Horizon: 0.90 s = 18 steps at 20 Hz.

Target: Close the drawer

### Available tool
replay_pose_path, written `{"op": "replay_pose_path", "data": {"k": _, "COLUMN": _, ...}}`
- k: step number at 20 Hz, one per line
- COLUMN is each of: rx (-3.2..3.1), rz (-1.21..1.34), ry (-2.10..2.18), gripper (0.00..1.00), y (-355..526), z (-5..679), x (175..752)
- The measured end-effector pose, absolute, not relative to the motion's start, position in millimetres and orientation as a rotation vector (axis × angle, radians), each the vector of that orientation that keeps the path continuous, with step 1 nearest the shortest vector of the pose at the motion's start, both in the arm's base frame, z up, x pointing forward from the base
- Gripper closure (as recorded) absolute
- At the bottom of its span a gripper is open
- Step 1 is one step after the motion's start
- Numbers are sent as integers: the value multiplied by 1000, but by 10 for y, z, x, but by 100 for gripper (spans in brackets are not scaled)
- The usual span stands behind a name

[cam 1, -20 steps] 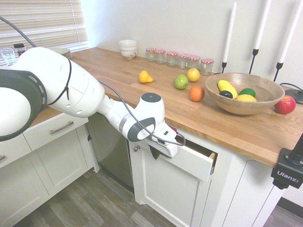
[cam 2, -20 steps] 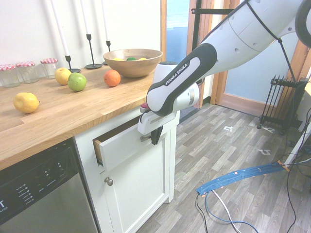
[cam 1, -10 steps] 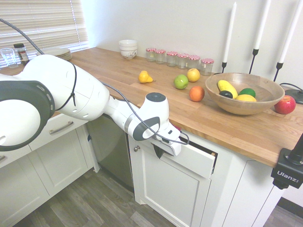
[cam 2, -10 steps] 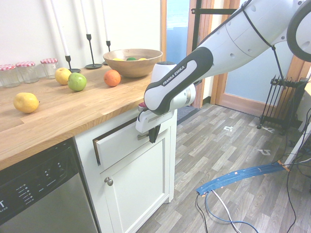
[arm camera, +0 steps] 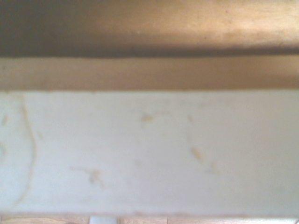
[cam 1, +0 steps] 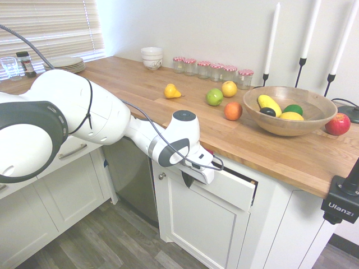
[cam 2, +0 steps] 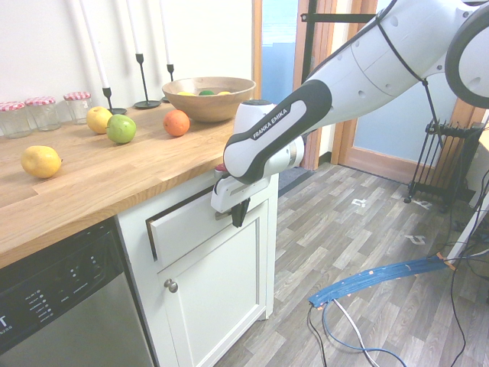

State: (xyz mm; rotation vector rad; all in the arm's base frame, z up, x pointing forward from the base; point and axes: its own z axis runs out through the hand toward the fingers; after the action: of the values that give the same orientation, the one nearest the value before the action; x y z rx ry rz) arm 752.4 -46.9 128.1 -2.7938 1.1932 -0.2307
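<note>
The drawer (cam 1: 231,194) is a wide white flat front under the wooden countertop, standing out a little with a narrow dark gap at its side (cam 2: 150,235). Its curved grey bar handle (cam 1: 216,163) shows just beside my hand. My gripper (cam 1: 187,178) is shut, its dark fingers (cam 2: 239,211) pointing down against the drawer front, with nothing seen between them. The wrist view is filled by the blurred white drawer front (arm camera: 149,154) with the drawer's wooden inside above it.
On the countertop (cam 1: 140,84) lie loose fruit, a wooden bowl (cam 1: 289,112) of fruit, several jars and candlesticks. A cabinet door with a round knob (cam 2: 171,285) is below the drawer, and a dishwasher (cam 2: 53,306) stands beside it. Smaller white drawers (cam 1: 70,151) are left.
My arm has pressed toward the cabinet and the drawer has slid inward; the gap at its side is much narrower. Little moved in the last half second.
</note>
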Motion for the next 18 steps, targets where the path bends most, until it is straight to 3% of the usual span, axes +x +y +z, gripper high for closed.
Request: {"op": "replay_pose_path", "data": {"k": 18, "rx": -2804, "rz": -190, "ry": 1204, "gripper": 100, "y": -428, "z": 1251, "x": 7522}}
